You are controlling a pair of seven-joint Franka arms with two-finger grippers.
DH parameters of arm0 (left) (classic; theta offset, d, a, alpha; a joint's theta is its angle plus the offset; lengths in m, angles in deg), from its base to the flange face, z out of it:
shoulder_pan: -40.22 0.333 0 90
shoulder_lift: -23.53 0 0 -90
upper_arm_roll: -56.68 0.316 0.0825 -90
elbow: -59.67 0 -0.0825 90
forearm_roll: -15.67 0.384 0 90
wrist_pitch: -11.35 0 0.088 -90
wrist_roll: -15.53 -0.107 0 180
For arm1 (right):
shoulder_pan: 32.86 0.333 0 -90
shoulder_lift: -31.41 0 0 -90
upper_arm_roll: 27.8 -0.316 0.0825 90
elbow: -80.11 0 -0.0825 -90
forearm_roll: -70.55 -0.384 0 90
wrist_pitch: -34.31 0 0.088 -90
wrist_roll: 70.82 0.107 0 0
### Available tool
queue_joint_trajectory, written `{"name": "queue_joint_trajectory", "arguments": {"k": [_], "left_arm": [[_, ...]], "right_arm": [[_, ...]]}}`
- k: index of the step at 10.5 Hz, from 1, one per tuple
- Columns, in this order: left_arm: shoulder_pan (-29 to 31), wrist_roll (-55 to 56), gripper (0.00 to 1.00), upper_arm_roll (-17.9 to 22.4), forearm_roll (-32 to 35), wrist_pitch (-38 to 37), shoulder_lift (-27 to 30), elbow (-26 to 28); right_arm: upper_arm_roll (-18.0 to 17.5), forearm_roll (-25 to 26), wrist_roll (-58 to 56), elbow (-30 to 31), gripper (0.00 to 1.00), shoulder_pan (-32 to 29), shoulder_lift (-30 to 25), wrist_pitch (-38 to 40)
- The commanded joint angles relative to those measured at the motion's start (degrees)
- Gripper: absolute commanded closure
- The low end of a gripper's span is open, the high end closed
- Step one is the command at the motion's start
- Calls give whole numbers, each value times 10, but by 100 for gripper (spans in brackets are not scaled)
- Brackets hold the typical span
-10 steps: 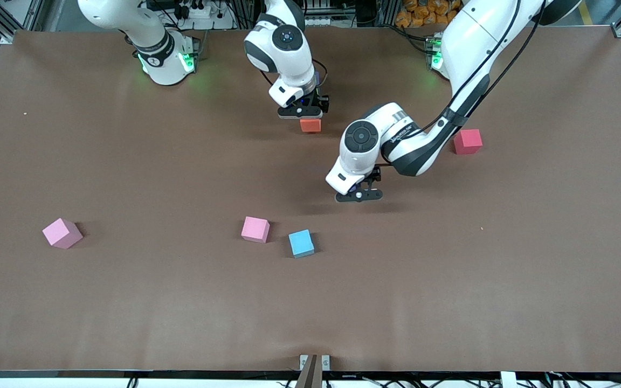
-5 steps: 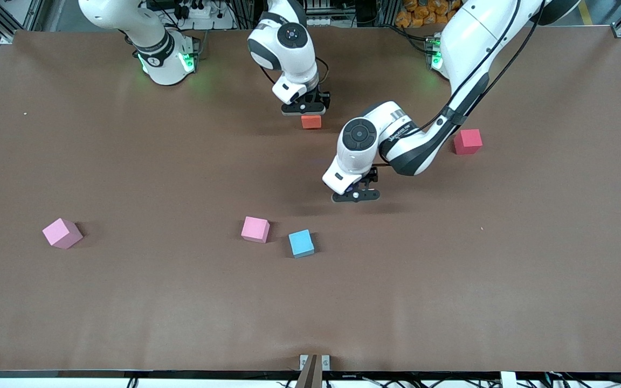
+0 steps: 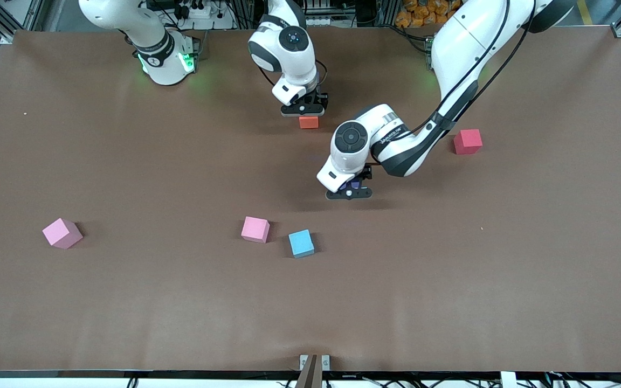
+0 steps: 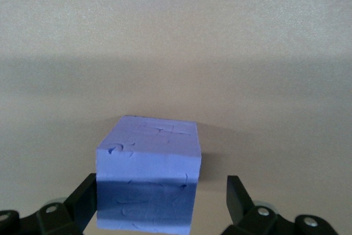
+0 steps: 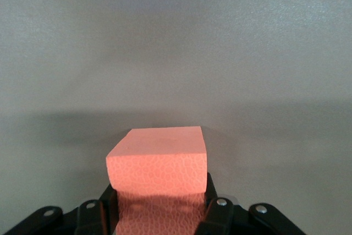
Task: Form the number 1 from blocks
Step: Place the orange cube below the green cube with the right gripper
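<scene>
Non-task items: red cube (image 3: 467, 141) sits flat on the brown desk (image 3: 450, 280) toward the left arm's end. Light blue cube (image 3: 301, 243) sits mid-desk, nearer the front camera than the red one, slightly rotated. The two cubes are well apart. A small grey bracket (image 3: 314, 362) is at the desk's front edge.

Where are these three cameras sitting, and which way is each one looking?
Front view: high up across the table, facing both robots; shows both arms, the left hand and right hand.
Left wrist view: on the left arm's wrist, looking past its open fingers at a purple block.
Right wrist view: on the right wrist, looking at the orange block its fingers grip.
Shared: the orange block also shows in front.
</scene>
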Motion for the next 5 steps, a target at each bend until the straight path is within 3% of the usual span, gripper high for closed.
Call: {"name": "queue_joint_trajectory", "arguments": {"k": [1,2,3,5], "left_arm": [[-1,3,63,-1,-3,-4,-7,-14],[-1,0,85,0,-1,-4,-7,-14],[-1,0,99,0,0,-4,-7,-14],[-1,3,100,0,0,-4,-7,-14]], "right_arm": [[2,14,17,1,5,6,-2,1],[2,14,18,1,0,3,-5,3],[3,14,18,1,0,-1,-12,5],[3,14,16,1,0,-27,-44,21]]}}
